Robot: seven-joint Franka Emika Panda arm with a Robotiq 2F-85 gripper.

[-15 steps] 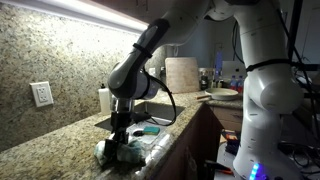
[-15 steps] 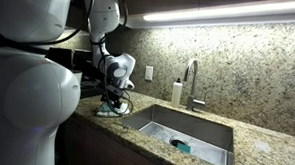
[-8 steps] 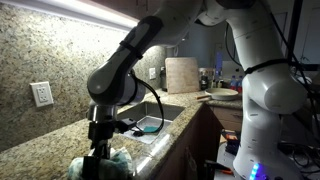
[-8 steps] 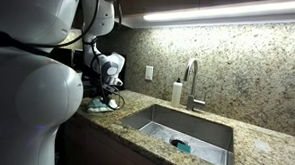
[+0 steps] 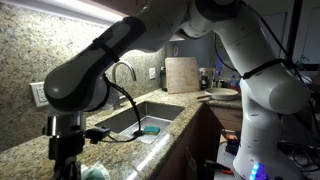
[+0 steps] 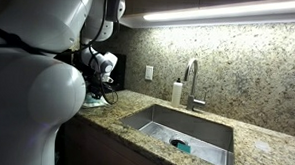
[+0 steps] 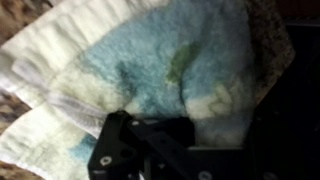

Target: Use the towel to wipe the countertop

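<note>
Towel [image 7: 150, 60] fills the wrist view: blue terry in the middle, white edges, bunched and folded over itself. My gripper [image 7: 145, 150] is down on it, with the black body across the bottom of that view. Fingers are buried in cloth or out of frame, so I can't tell if I'm clenched on the towel or just pressing it.

In an exterior view the towel shows as a pale lump on the countertop [image 6: 255, 147], well apart from the sink [image 6: 156, 115] and off its short end, with my wrist directly above. Seen from the towel's side of the sink, only a corner of the towel shows at the frame's bottom edge, just beside my gripper.

Faucet [image 6: 191, 84] stands behind the sink, and the soap bottle [image 6: 176, 92] is just beside it. A teal-green thing [image 6: 182, 146] lies in the sink; it looks like a sponge. Outlet [image 6: 148, 73] is on the wall behind the sink.
</note>
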